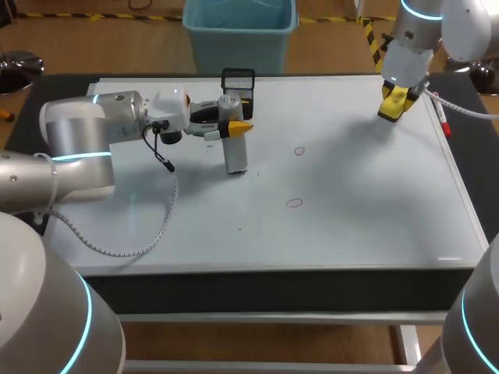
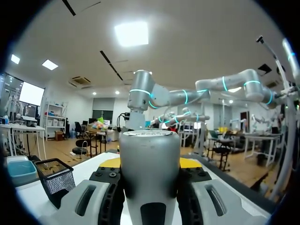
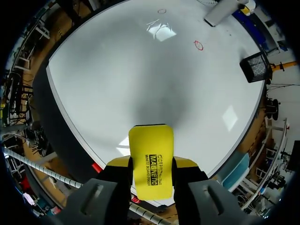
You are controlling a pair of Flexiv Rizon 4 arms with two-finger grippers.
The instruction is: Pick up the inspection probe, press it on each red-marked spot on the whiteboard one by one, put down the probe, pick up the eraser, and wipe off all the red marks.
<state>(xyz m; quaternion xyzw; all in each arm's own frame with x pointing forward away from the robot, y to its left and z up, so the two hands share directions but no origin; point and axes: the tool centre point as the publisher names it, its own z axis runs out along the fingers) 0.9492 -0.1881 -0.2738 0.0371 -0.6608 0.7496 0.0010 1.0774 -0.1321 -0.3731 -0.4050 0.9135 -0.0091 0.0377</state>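
The grey cylindrical probe stands upright on the whiteboard, left of two red circle marks. My left gripper is shut on the probe's upper part; in the left wrist view the probe fills the gap between the fingers. My right gripper hangs over the board's back right corner, shut on the yellow eraser. In the right wrist view the eraser sticks out ahead of the fingers, with the red marks and the probe far beyond it.
A black mesh basket stands at the board's back edge just behind the probe, also seen beside the left gripper as the basket. A red marker lies along the board's right edge. A coiled cable trails from my left arm.
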